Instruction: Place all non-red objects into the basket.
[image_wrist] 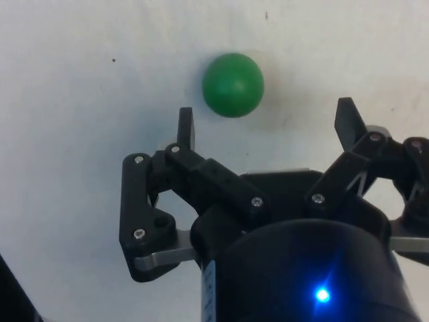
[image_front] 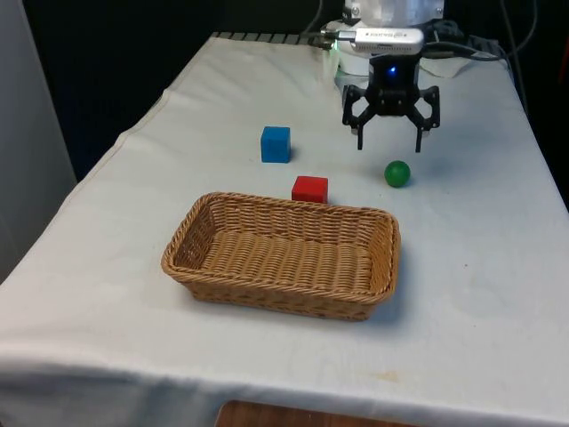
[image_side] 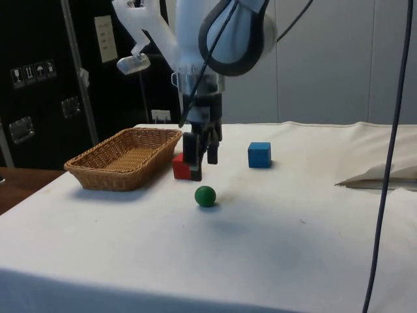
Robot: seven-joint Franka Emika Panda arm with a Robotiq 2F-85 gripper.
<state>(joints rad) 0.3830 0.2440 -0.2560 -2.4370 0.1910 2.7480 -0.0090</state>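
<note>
My gripper (image_front: 388, 143) hangs open above the cloth with nothing between its fingers. A green ball (image_front: 396, 173) lies on the table just in front of and below it, slightly outside the span of the fingertips in the wrist view (image_wrist: 233, 84). The side view shows the gripper (image_side: 201, 164) raised a little above the ball (image_side: 205, 195). A blue cube (image_front: 276, 144) sits towards the front view's left of the gripper. A red cube (image_front: 309, 189) rests against the far wall of the wicker basket (image_front: 267, 298), which holds nothing.
The basket (image_side: 111, 177) lies in the middle of the table, nearer the front edge. Bare white cloth surrounds the ball and stretches to the front view's right. A crumpled fold of cloth (image_side: 381, 176) lies at the side view's right.
</note>
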